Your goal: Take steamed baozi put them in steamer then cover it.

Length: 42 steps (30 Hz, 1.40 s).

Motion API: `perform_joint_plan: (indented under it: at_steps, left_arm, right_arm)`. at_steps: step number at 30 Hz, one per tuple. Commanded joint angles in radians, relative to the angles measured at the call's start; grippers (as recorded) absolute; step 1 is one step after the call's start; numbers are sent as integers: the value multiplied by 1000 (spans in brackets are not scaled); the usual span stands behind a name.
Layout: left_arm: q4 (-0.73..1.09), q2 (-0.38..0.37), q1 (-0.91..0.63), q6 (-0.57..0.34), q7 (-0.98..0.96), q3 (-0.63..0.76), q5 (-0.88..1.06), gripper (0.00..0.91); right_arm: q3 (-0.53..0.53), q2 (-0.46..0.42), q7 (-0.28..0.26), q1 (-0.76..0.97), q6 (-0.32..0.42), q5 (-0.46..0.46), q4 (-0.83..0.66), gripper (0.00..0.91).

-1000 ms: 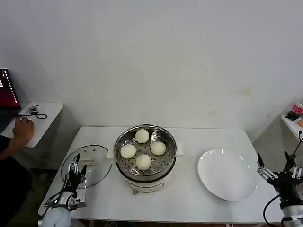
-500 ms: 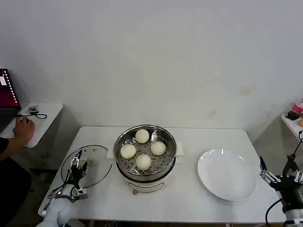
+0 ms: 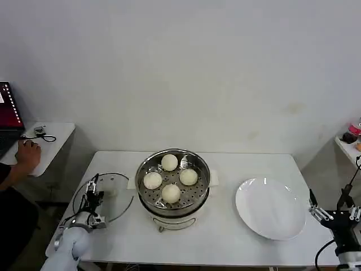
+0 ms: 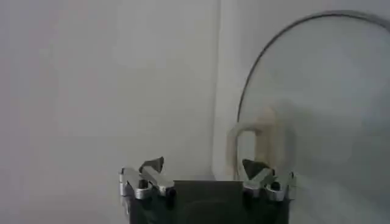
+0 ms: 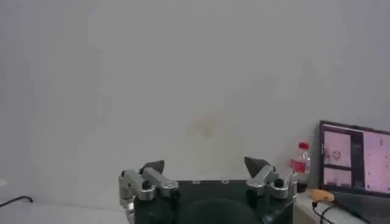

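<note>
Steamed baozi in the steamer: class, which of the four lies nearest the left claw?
The steamed baozi on the steamer's left side, toward the glass lid. The left claw hovers over that lid; the others lie farther off.

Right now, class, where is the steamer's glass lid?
In the head view the glass lid lies flat on the table's left side, beside the steamer, with the left end effector over it.

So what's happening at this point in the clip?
All four buns already sit in the uncovered steamer. The left gripper, open, is at the glass lid lying on the table beside the steamer, by the lid's handle. The right gripper, open, waits off the table's edge past the plate.
</note>
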Motion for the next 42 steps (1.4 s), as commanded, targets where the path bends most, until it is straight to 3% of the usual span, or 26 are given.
perform_joint_plan:
  at_steps: [1,15,27,33,42]
  left_arm:
    - [72,-1,-70,0,-4,10,16,0]
    - [41,-12,-29,-13,-40,-20,34,0]
    - [-331,29,177,12,-123,-164,68,0]
    - [-589,111,250,123,36,-244,-63,0]
    - [-732,207,239,259,150,-186,-173,0]
  right_arm:
    - [-1,3,-1,3,1,-1,-12,907]
    - [-11,1,3,22,1,-5,-22,907]
    - [-51,-13,1,22,4,-26,-8,907]
    - [-89,-15,-11,31,10,-42,-24,907]
    - [-132,-3,-41,47,7,-78,-46,907]
